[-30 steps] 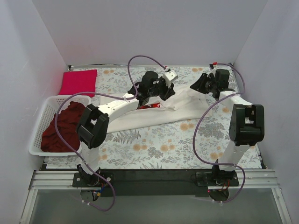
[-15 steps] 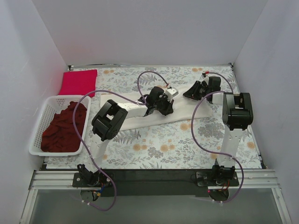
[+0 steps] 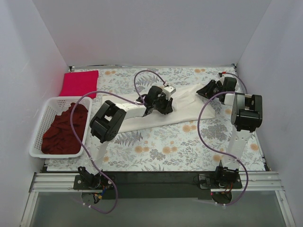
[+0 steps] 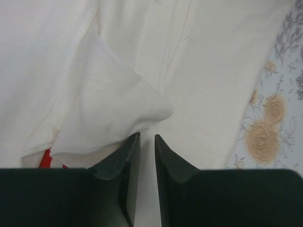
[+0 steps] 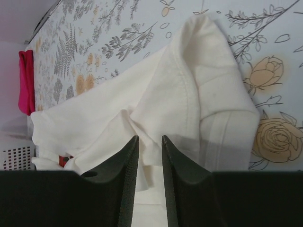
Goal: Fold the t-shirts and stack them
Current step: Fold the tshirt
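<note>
T-shirts sit at three spots around me. Nearest my bases, on the left, the maroon t-shirt (image 3: 64, 130) lies heaped in the white lattice basket (image 3: 40, 130) at the edge of the bench (image 3: 161, 149), which wears a floral cloth. Past that, the cream-white t-shirt (image 3: 189, 101) stretches rumpled across the middle of the bench, running from my left arm toward the right side. My left fingers (image 4: 144, 139) are over its middle, drawn almost together with only a thin slit between them. A loose flap of the cloth ends just ahead of their tips, and I see nothing caught in the slit. A sliver of the red print (image 4: 45, 158) peeks from under that flap. My right fingers (image 5: 149, 138) are at the shirt's right end, partly open just over it. Farthest off, the crimson-pink t-shirt (image 3: 79, 82) lies flat in the far left corner, well apart from the others.
</note>
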Available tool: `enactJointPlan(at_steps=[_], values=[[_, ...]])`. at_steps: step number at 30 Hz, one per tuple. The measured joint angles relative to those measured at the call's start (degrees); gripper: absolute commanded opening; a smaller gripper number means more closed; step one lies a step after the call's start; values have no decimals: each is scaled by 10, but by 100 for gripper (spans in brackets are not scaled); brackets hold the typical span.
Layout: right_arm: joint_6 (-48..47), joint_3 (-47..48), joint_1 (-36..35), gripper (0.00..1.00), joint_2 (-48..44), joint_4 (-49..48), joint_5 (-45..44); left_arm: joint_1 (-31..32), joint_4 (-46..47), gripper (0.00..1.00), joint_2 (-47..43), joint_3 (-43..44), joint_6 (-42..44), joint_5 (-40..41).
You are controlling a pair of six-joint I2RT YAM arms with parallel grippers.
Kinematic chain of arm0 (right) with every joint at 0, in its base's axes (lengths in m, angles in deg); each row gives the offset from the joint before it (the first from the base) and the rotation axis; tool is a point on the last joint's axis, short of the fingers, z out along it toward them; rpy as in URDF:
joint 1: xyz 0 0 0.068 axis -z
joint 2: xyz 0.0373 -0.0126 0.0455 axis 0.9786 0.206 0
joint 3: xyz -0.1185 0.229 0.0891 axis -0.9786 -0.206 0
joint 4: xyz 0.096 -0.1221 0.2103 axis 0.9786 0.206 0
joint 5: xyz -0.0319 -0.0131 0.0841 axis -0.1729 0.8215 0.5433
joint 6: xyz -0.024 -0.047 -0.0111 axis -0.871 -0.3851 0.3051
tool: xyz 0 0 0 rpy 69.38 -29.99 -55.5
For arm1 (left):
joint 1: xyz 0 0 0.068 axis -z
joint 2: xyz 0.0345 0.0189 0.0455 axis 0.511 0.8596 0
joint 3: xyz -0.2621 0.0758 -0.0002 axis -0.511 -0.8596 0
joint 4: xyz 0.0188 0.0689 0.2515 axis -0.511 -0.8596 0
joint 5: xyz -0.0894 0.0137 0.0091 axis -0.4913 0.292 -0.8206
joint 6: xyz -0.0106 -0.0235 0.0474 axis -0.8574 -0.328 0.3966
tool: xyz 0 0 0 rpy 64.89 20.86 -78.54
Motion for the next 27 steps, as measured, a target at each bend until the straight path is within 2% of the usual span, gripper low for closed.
enactJointPlan(at_steps=[4,10,18,27], values=[[0,-16,-10,33,-40,0,3,1,2,45,-41,-21,-27,-2],[-5,-42,-34,33,-106,-6,15,3,17,43,-92,-23,-117,53],[-10,-51,-60,33,-107,-11,21,3,-27,41,-92,-19,-278,151],[-10,-51,-71,33,-78,-11,26,3,-80,41,-77,1,-349,198]])
